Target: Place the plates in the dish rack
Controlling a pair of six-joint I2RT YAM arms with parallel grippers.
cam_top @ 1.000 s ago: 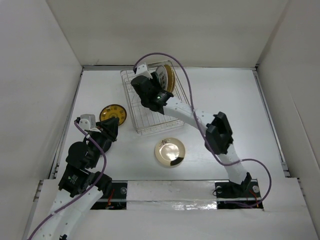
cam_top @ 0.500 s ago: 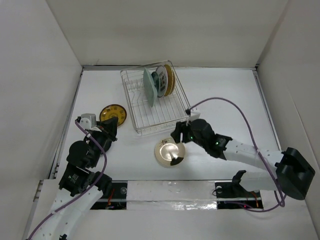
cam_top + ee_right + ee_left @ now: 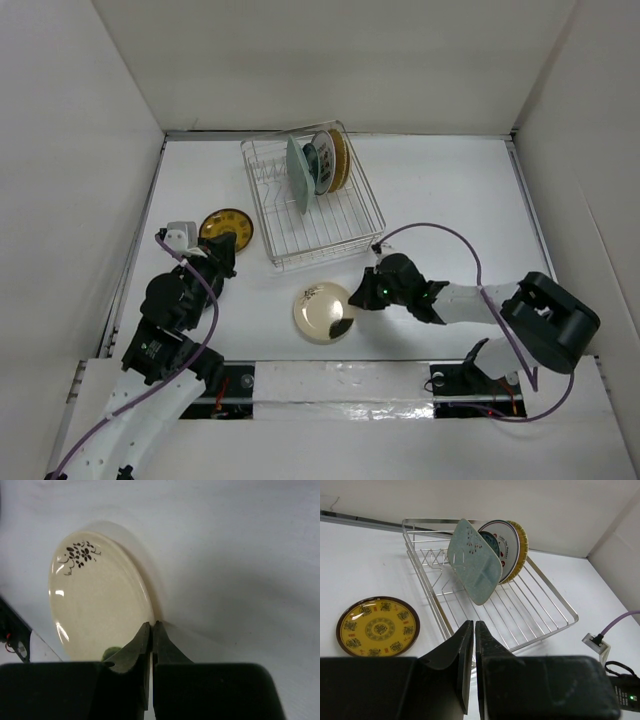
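Since half a second ago the glossy cream round plate point(image 3: 320, 313) point(image 3: 100, 600) has slid toward 8 o'clock, and the right gripper point(image 3: 358, 298) point(image 3: 151, 625) has gone from spread to pressed together. That plate lies on the white table point(image 3: 450, 200), apart from the silver wire dish rack point(image 3: 325, 255) point(image 3: 520, 610) at its 12 o'clock. The gripper's tips meet the plate's rim at 2 o'clock. In the rack's far end at least four plates stand on edge: a pale green squarish dish point(image 3: 297, 172) point(image 3: 475, 562), a teal-patterned round plate point(image 3: 322, 160) point(image 3: 502, 547), a white dark-rimmed one and a yellow-rimmed round plate point(image 3: 341, 158) point(image 3: 521, 545); the near slots are bare wire. A yellow-and-dark-brown round plate point(image 3: 226, 226) point(image 3: 377, 627) lies flat at the rack's 9 o'clock, near the left wall. The left gripper point(image 3: 222, 258) point(image 3: 474, 625), at that plate's 6 o'clock, has its jaws pressed together on nothing. The right wrist view shows the cream plate's dark floral mark; the left wrist view shows the green dish tilted against the teal one.
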